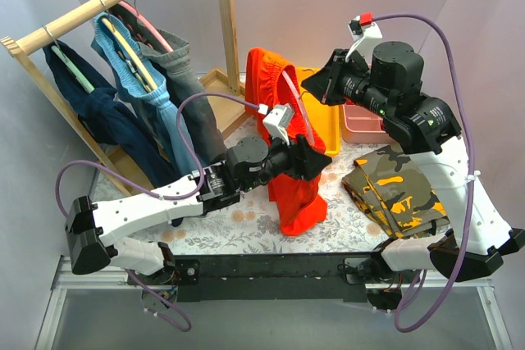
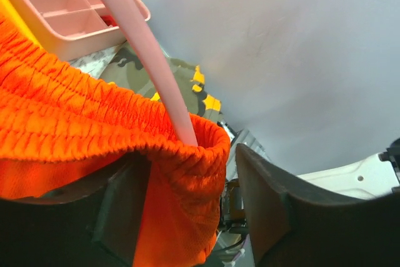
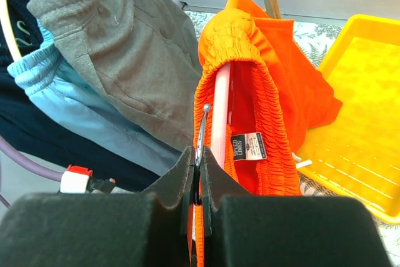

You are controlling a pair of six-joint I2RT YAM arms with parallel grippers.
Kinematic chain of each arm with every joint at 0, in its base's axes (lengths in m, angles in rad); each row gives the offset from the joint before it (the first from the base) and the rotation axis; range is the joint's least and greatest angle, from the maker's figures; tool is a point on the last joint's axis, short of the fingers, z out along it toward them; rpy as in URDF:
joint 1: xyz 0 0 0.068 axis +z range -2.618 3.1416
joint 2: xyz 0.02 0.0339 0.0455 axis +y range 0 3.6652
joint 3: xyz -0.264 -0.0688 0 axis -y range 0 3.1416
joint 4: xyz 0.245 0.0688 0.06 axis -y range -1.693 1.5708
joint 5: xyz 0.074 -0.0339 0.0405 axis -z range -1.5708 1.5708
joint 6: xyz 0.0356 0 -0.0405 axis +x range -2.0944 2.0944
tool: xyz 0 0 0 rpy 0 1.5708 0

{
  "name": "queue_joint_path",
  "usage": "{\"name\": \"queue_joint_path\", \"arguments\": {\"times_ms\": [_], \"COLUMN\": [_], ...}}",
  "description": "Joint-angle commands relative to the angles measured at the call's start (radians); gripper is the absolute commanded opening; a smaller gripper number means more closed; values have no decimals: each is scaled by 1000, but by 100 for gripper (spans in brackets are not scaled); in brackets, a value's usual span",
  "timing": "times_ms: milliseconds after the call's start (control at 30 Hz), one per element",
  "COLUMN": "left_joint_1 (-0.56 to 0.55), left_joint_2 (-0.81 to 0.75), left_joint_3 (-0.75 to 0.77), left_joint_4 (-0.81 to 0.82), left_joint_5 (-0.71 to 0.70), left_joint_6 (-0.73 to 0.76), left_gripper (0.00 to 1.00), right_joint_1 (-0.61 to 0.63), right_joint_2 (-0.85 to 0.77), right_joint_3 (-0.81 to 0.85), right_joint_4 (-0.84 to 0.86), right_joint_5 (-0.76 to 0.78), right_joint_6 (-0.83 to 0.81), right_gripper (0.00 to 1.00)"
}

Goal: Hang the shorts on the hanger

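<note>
The orange-red shorts (image 1: 299,190) hang by their elastic waistband on the pink hanger (image 1: 300,97), held up over the table's middle. My right gripper (image 1: 328,88) is shut on the hanger's metal hook (image 3: 201,128), seen in the right wrist view (image 3: 200,157), with the shorts (image 3: 275,85) draped over the pink arm (image 3: 220,110). My left gripper (image 1: 318,157) is at the waistband's lower end. In the left wrist view (image 2: 190,161) its jaws stand about half open, with the waistband corner (image 2: 187,154) between them against the left finger (image 2: 119,217). The pink arm (image 2: 150,54) enters the waistband there.
A camouflage garment (image 1: 394,190) lies at the front right. A yellow tray (image 1: 324,112) and a pink bin (image 1: 365,125) are behind the shorts. A wooden rack (image 1: 98,2) at the back left carries blue and grey garments (image 1: 156,88) on other hangers.
</note>
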Motion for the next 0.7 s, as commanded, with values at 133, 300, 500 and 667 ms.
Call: {"name": "queue_joint_path", "arguments": {"times_ms": [133, 300, 500, 667], "left_joint_1": [6, 6, 6, 6], "left_joint_2": [-57, -51, -19, 35], "left_joint_3": [-115, -126, -81, -14], "left_joint_4": [342, 441, 495, 518], "left_joint_5": [18, 0, -62, -126], "left_joint_6": [4, -9, -33, -59], "left_gripper": [30, 0, 0, 0], "right_joint_1": [5, 5, 5, 5], "right_joint_2": [-31, -37, -80, -106], "right_joint_3": [56, 59, 6, -14], "right_joint_4": [134, 123, 129, 129], "right_joint_5": [-54, -46, 0, 21], "right_joint_6": [58, 49, 12, -34], "right_gripper": [1, 1, 21, 60]}}
